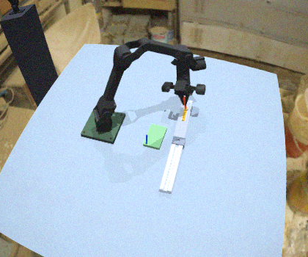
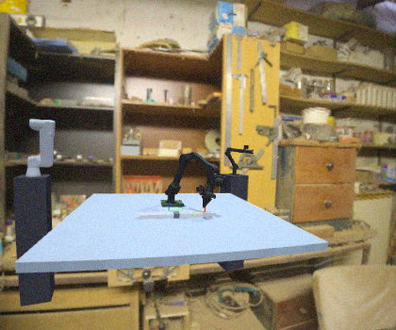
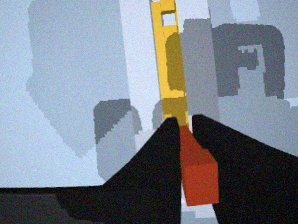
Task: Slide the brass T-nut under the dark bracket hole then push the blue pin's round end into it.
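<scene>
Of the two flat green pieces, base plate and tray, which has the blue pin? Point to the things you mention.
The light green tray [image 1: 157, 136], nearer the rail [image 1: 171, 169]; the dark green plate [image 1: 117, 126] carries the arm.

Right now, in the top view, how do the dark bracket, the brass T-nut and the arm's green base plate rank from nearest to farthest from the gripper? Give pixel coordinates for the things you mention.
1. Brass T-nut [image 1: 184, 115] [image 3: 172, 60]: just below the gripper [image 1: 185, 104] [image 3: 184, 125] in the image, over the rail.
2. Dark bracket [image 1: 178, 141]: farther down the rail.
3. Green base plate [image 1: 119, 119]: off to the image's left, under the arm's foot.
</scene>
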`<state>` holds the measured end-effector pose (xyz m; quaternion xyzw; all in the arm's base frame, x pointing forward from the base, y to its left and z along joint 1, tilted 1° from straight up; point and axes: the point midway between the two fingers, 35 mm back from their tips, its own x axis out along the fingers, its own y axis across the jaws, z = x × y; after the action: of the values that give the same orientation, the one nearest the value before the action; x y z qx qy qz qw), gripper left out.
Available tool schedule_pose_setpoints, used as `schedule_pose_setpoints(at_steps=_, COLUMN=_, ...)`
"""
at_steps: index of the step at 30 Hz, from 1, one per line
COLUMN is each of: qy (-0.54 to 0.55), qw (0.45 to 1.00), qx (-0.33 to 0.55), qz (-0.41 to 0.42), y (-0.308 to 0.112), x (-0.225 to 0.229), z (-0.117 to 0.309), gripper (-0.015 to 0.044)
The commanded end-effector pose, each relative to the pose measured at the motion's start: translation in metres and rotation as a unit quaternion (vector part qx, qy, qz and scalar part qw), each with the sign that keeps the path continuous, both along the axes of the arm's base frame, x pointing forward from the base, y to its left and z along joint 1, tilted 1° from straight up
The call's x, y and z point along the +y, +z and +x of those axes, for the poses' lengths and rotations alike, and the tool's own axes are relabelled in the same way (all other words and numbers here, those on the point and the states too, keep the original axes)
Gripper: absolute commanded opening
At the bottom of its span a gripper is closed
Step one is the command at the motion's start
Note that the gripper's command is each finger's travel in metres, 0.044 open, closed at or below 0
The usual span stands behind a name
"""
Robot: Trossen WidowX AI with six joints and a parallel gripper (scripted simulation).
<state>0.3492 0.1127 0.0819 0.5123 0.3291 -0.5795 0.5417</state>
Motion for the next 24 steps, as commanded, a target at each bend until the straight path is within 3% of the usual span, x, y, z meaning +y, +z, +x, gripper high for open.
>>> schedule_pose_setpoints(at_steps=1, qy=0.002, qw=1.0, qx=0.004, qz=0.002, y=0.0006, x=0.0005, z=0.001, gripper=-0.015)
schedule_pose_setpoints(at_steps=24, qy=0.003, qw=1.0, qx=0.027, qz=0.006, y=0.0008, x=-0.0001, z=0.0038, gripper=-0.015)
